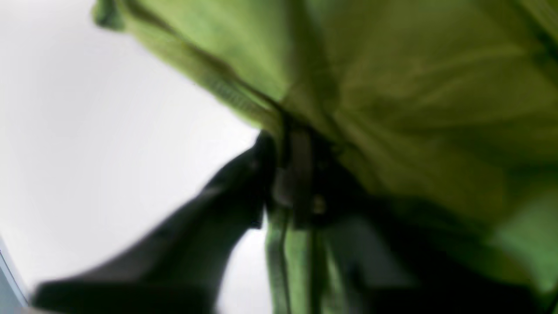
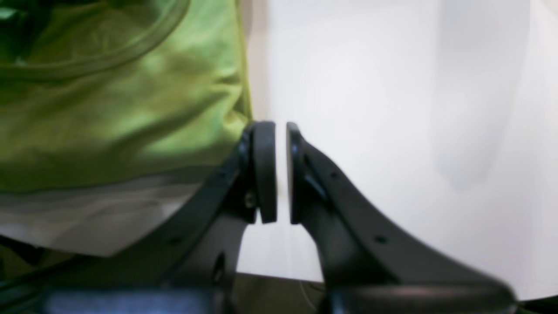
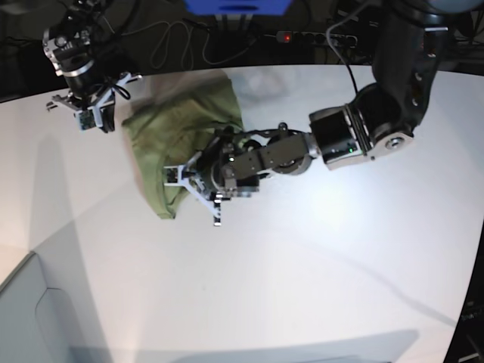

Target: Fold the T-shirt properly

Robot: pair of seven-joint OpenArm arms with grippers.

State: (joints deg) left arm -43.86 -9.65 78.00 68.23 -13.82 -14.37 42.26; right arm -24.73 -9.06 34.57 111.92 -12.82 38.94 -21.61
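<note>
The olive-green T-shirt [image 3: 181, 128] lies crumpled on the white table [image 3: 318, 272], left of centre. My left gripper [image 3: 198, 189] reaches in from the right and is at the shirt's near edge. In the blurred left wrist view it [image 1: 283, 174] is shut on a bunch of the shirt's fabric [image 1: 392, 87], which drapes over it. My right gripper [image 3: 94, 121] hangs over the table just left of the shirt's far corner. In the right wrist view its pads [image 2: 265, 170] stand a narrow gap apart with nothing between them [image 2: 281, 170], and the shirt [image 2: 109, 109] lies beside them.
A power strip with a red light [image 3: 285, 35], cables and a blue object [image 3: 238, 6] lie behind the table's far edge. A grey panel [image 3: 30, 310] stands at the near left corner. Bare white table stretches to the front and right.
</note>
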